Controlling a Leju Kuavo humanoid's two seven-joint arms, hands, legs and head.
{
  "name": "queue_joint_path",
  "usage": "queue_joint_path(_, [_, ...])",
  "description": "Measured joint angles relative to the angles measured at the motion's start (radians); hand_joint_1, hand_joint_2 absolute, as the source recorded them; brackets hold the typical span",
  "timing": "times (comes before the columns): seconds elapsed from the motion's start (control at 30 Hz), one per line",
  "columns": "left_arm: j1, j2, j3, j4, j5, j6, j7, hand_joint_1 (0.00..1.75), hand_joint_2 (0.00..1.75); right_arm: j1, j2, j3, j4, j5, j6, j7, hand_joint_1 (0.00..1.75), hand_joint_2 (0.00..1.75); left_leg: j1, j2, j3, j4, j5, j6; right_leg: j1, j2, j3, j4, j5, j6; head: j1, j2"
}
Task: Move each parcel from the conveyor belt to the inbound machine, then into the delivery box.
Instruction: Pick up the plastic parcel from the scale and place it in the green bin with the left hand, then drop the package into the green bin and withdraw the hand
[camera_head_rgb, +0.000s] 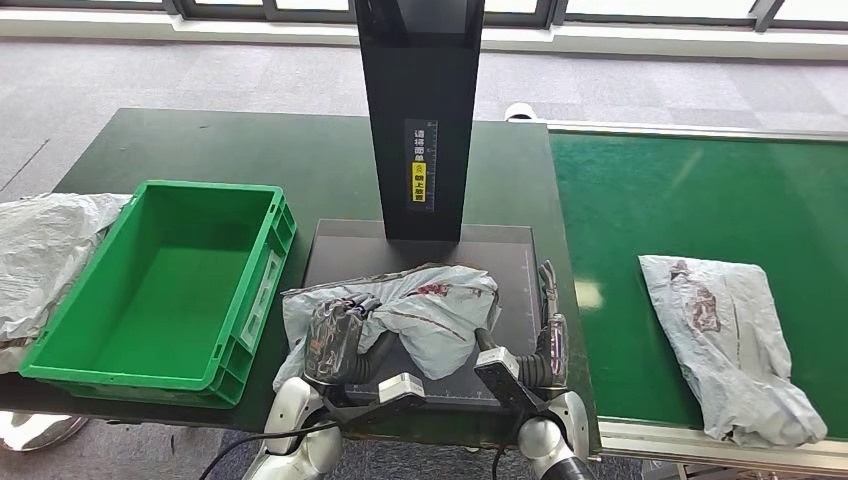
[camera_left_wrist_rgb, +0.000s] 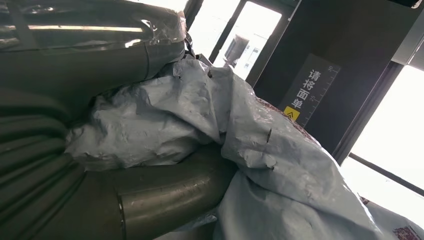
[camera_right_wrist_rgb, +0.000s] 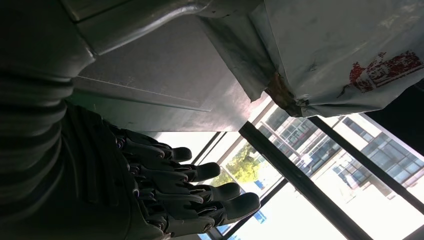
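Observation:
A crumpled grey parcel (camera_head_rgb: 435, 310) lies on the black platform (camera_head_rgb: 515, 265) of the inbound machine (camera_head_rgb: 420, 110). My left hand (camera_head_rgb: 335, 335) grips the parcel's left end. The left wrist view shows the grey wrapping (camera_left_wrist_rgb: 200, 115) squeezed between the thumb (camera_left_wrist_rgb: 165, 192) and the fingers (camera_left_wrist_rgb: 90, 55). My right hand (camera_head_rgb: 551, 330) stands just right of the parcel at the platform's right edge, fingers (camera_right_wrist_rgb: 200, 197) straight and apart, holding nothing. A corner of the parcel (camera_right_wrist_rgb: 340, 45) shows beside it. A second grey parcel (camera_head_rgb: 730, 345) lies on the green conveyor belt (camera_head_rgb: 690, 200) to the right.
The green delivery box (camera_head_rgb: 160, 290) stands left of the platform with nothing in it. Crumpled grey plastic (camera_head_rgb: 40, 250) lies at the table's far left edge. The machine's black column rises behind the platform.

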Motion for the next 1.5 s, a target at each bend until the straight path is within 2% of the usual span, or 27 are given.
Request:
queue_joint_path(0.53, [0.002,0.0,0.0,-0.001,0.0,0.0,0.0,1.75,1.75,0.0,0.0,0.0,0.0,0.0,0.0,0.0,0.0,1.75,0.0,0.0,0.0,0.0,0.0,0.0,0.0,0.0,0.0,0.0,0.0,0.0,0.0,0.0])
queue_joint_path(0.6, [0.001,0.002,0.007,-0.013,0.028,0.0,-0.025,1.75,1.75,0.006,0.0,-0.003,-0.002,0.015,0.0,0.0,0.0,1.75,0.0,0.0,0.0,0.0,0.0,0.0,0.0,0.0,0.0,0.0,0.0,0.0,0.0,0.0])
queue_joint_path(0.7, [-0.021,0.046,0.099,-0.129,0.27,-0.008,-0.133,1.75,1.75,0.086,-0.004,-0.049,-0.061,0.056,-0.001,0.0,0.0,1.75,0.002,-0.002,-0.001,0.0,0.0,-0.001,0.002,-0.002,0.0,0.001,0.0,-0.001,0.0,0.0])
queue_joint_path(0.8, [-0.09,0.104,0.318,-0.229,0.531,-0.025,-0.16,1.75,1.75,0.188,-0.01,-0.101,-0.137,0.068,-0.002,0.001,0.0,1.75,0.002,0.001,0.002,-0.001,-0.001,-0.005,0.003,0.001,0.0,0.002,-0.001,-0.005,0.0,0.0])
queue_joint_path(0.87, [-0.108,0.12,0.428,-0.262,0.53,-0.019,-0.174,1.75,1.75,0.23,-0.013,-0.13,-0.171,0.102,-0.003,0.001,0.0,1.75,0.003,0.004,0.004,-0.001,-0.002,-0.007,0.004,0.003,-0.001,0.002,-0.002,-0.007,-0.001,0.0])
queue_joint_path(0.93, [-0.113,0.109,0.482,-0.279,0.462,-0.006,-0.197,1.75,1.75,0.257,-0.012,-0.157,-0.196,0.138,-0.002,0.0,0.0,1.75,0.004,0.001,0.003,-0.001,-0.001,-0.007,0.004,0.001,0.0,0.002,-0.002,-0.007,0.0,0.0])
queue_joint_path(1.1, [-0.11,0.085,0.545,-0.298,0.445,0.001,-0.211,1.75,1.75,0.296,-0.018,-0.179,-0.25,0.145,-0.002,0.001,0.0,1.75,0.004,0.002,0.002,-0.001,-0.001,-0.007,0.004,0.001,-0.001,0.001,-0.001,-0.007,0.0,0.0])
queue_joint_path(1.5, [-0.105,0.084,0.569,-0.315,0.458,0.002,-0.212,1.75,1.75,0.32,-0.042,-0.18,-0.311,0.137,-0.002,0.0,0.0,1.75,0.004,0.002,0.002,-0.001,0.0,-0.007,0.004,0.001,0.0,0.001,-0.001,-0.007,0.0,0.0])
